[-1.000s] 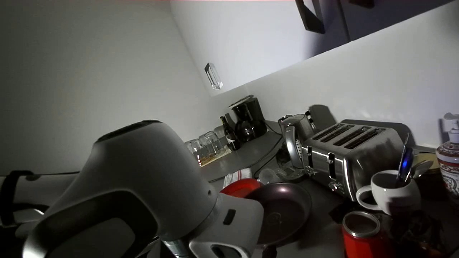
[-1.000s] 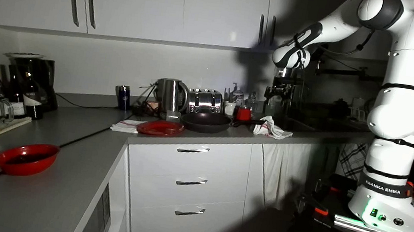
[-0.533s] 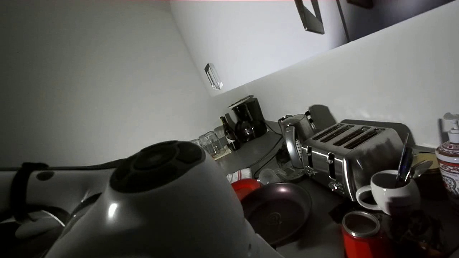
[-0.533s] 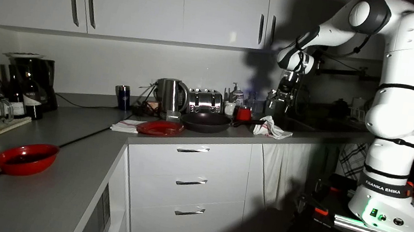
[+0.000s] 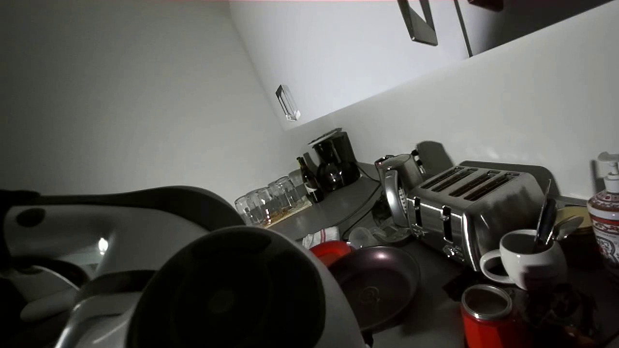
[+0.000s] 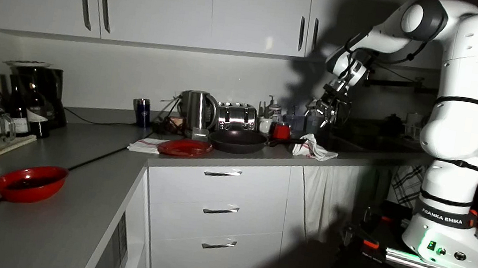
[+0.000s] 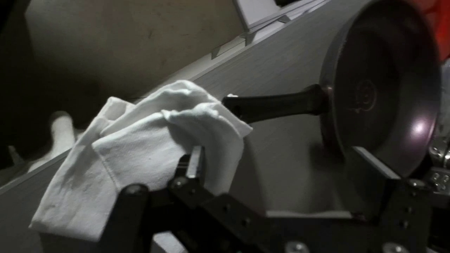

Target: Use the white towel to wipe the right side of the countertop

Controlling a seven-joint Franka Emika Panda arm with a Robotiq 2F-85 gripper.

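The gripper [image 7: 285, 163] hangs above the grey countertop [image 7: 281, 165], jaws wide apart. At the near edge lies the crumpled white towel [image 7: 140, 151]. In an exterior view, the frying pan [image 6: 238, 140], handle [image 7: 274, 106] toward the towel, sits left of it; farther left, a red plate [image 6: 184, 148]; on the pan's far side, a four-slot toaster [image 6: 236, 117].

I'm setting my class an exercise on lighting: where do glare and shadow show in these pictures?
In the wrist view, glare on the frying pan and a shadow on the countertop beside the white towel; in an exterior view, bright streaks on the metal toaster; in an exterior view, a shadow, seemingly from the robot arm, on the upper cabinets.
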